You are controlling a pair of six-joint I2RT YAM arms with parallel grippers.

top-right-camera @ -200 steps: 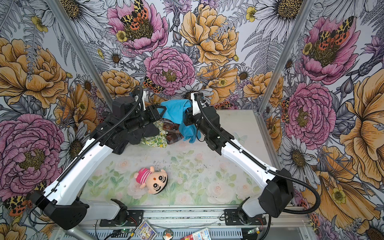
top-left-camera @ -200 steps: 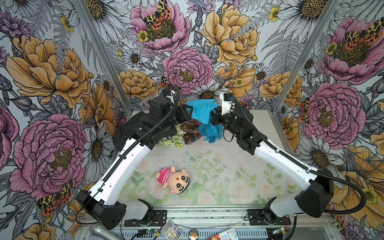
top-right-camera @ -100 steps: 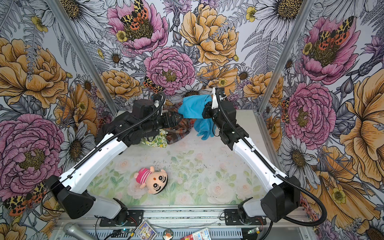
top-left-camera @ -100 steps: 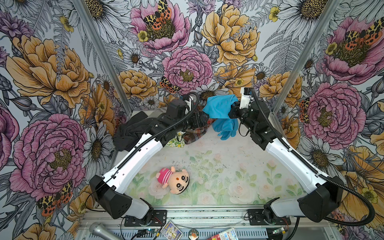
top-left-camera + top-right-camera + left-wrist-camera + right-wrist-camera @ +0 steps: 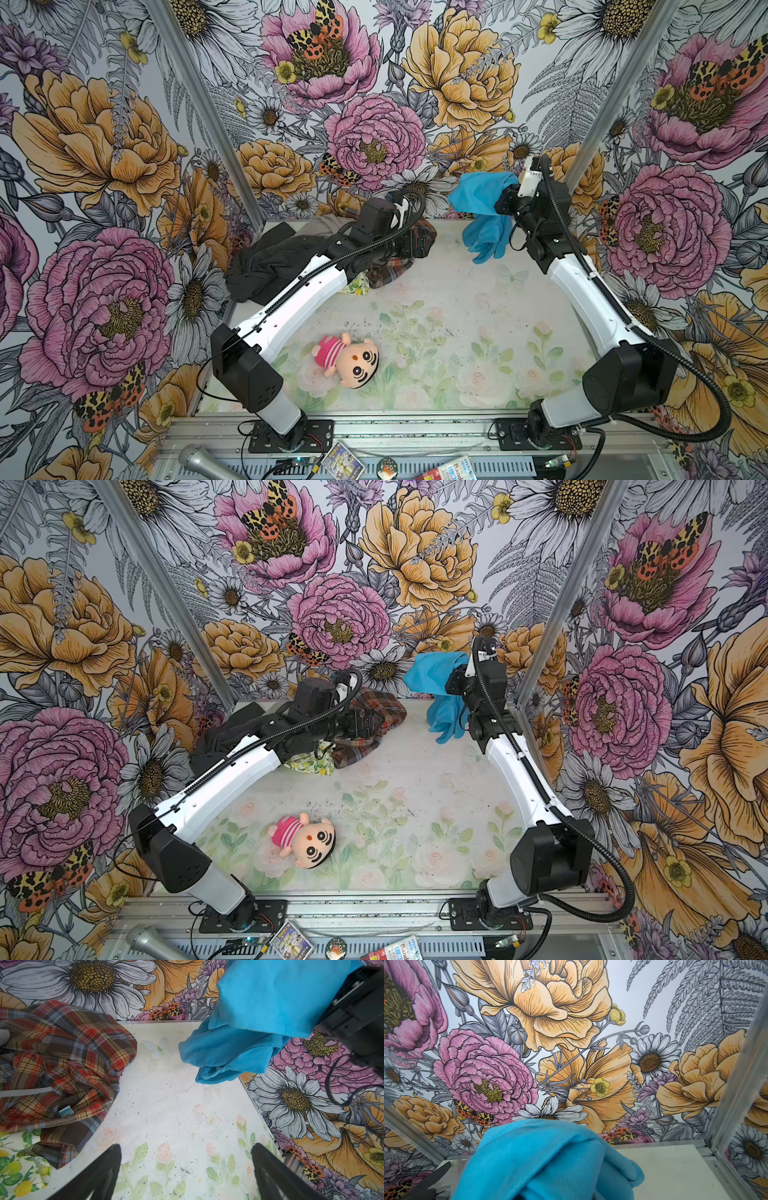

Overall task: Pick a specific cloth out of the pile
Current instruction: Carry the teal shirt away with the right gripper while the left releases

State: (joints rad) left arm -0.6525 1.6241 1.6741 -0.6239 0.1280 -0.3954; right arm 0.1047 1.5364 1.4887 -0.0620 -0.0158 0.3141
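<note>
Now held up well to the right of the pile (image 5: 270, 259), pinched tight in the closed right gripper (image 5: 505, 203): the cloth (image 5: 478, 195), bunched, lower folds drooping toward the table (image 5: 449, 299). Just beside the pile's plaid cloth (image 5: 62, 1047), jaws spread wide and empty: the left gripper (image 5: 185, 1148). Well apart from the pile, lying alone: a plush doll (image 5: 347, 359).

The only word that can be read is "Band", printed in blue on the small red, white and blue packet (image 5: 453, 471). The packet lies on the grey metal rail (image 5: 415, 428) at the near edge, right of centre. Smaller characters above that word are too tiny to read. To its left, the colourful picture card (image 5: 341, 457) bears print that cannot be made out.
</note>
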